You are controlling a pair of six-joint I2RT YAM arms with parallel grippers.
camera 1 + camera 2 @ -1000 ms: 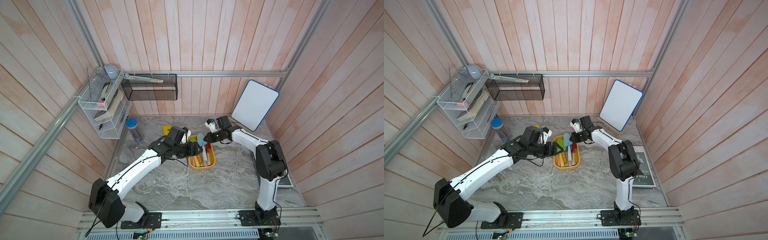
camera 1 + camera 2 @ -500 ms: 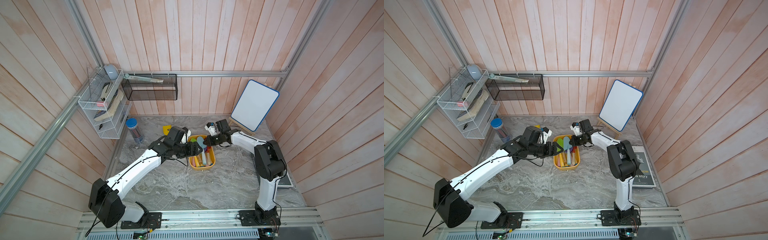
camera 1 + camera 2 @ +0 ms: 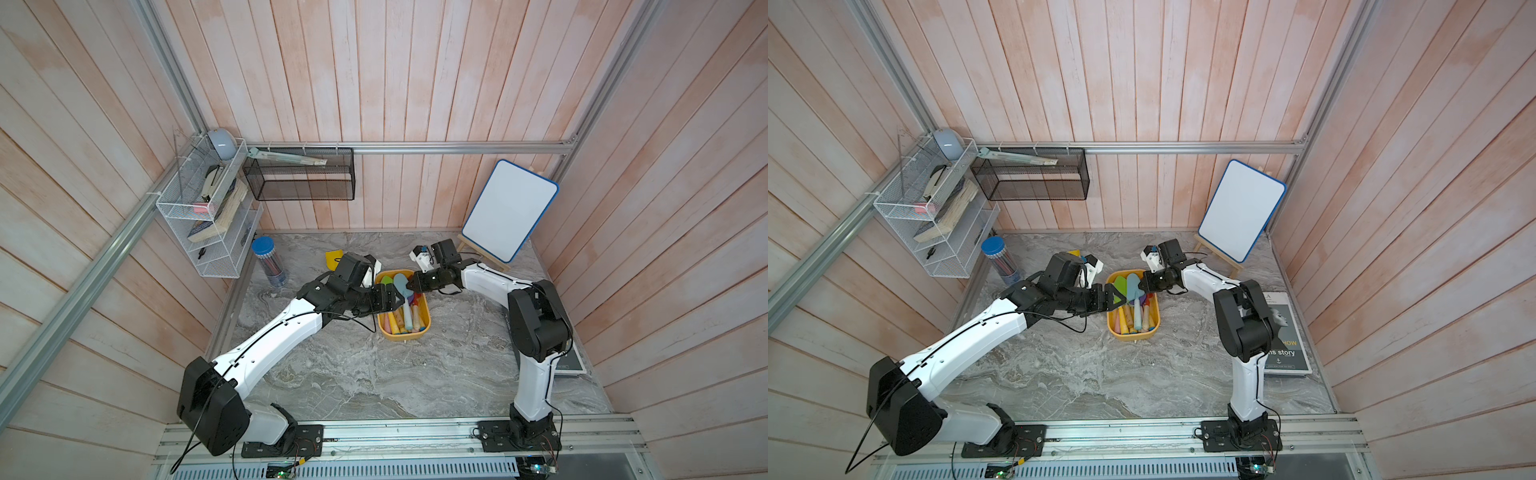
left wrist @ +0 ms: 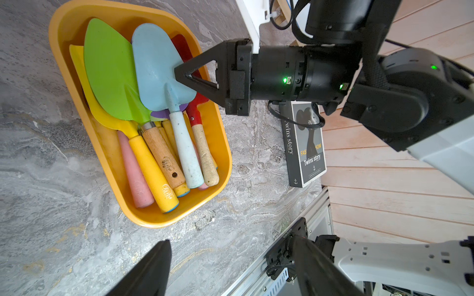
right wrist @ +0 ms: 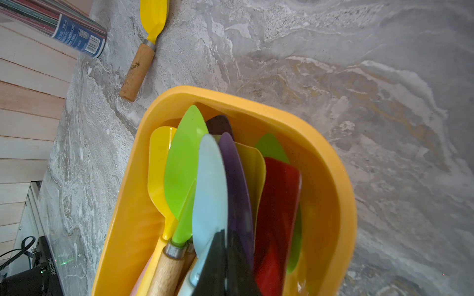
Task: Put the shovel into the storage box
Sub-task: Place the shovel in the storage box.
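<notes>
The blue shovel (image 4: 156, 71) lies on top of the heap in the box (image 4: 164, 217). Its blade points to the far end and its handle toward the robot, the same way round as the green, yellow, red and purple ones under it (lined up like that, they nest and the long box takes them all).

The right hand (image 4: 178, 72) is clenched on the blade's edge. The blade is a thin sheet, so the fingers are all but together, and the right wrist view shows it running in between them. Gripping the blade rather than the handle keeps the arm outside the box, reaching over its side wall, and lets the handle settle among the other handles. The shovel seems to rest on the pile, so I judge the step in hand to be the letting go.

The left hand (image 3: 388, 300) is released and empty, fingers wide, hovering at the opposite long side of the box, above the table (image 3: 353, 374). It looks placed as a waiting helper: near enough to steady the box, but not touching it as far as I can tell.

One yellow shovel (image 5: 143, 48) with a wooden handle lies on the table near the box's far corner, outside it. In both top views it is mostly hidden behind the left arm. It would be the next to fetch, and the left hand is nearer.
</notes>
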